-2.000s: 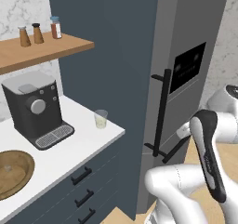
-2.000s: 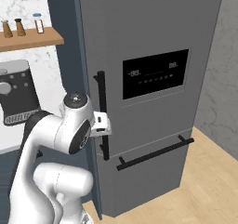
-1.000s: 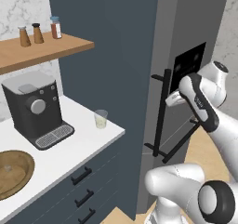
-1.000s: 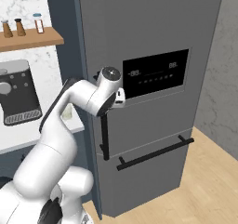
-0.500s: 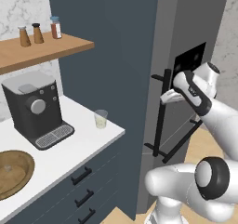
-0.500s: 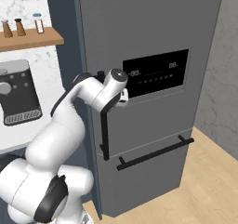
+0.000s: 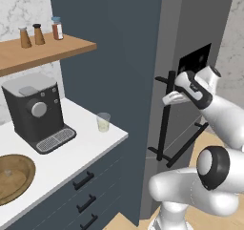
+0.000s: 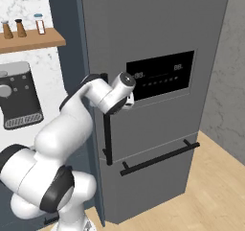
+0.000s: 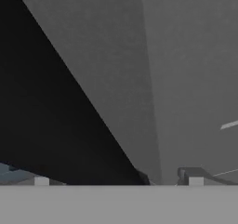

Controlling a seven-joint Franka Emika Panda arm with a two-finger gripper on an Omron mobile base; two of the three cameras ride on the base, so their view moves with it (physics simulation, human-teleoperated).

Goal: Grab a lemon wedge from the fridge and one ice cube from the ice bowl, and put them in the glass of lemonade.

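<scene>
Fridge (image 8: 158, 38): tall, dark grey, door shut, standing at the right end of the counter (image 7: 71, 148). Black display panel (image 8: 160, 75) on the upper door; vertical black bar handle (image 7: 163, 117) along the door's left edge, a second bar handle (image 8: 160, 157) slanting across the lower door.

Gripper (image 7: 167, 99) right up against the upper part of the vertical handle, jaws spread wide, nothing clamped between them. Whether a finger touches the bar, cannot tell. Hand view: grey door face close in, a dark band slanting across it.

Glass of lemonade (image 7: 103, 121): upright on the white counter, near its right front corner, well apart from the gripper. Ice bowl (image 7: 13, 178): at the counter's front edge, far left. Coffee machine (image 7: 35, 109) between them, toward the back. Wooden shelf (image 7: 43, 51) above, three small bottles (image 7: 39, 34) on it.
</scene>
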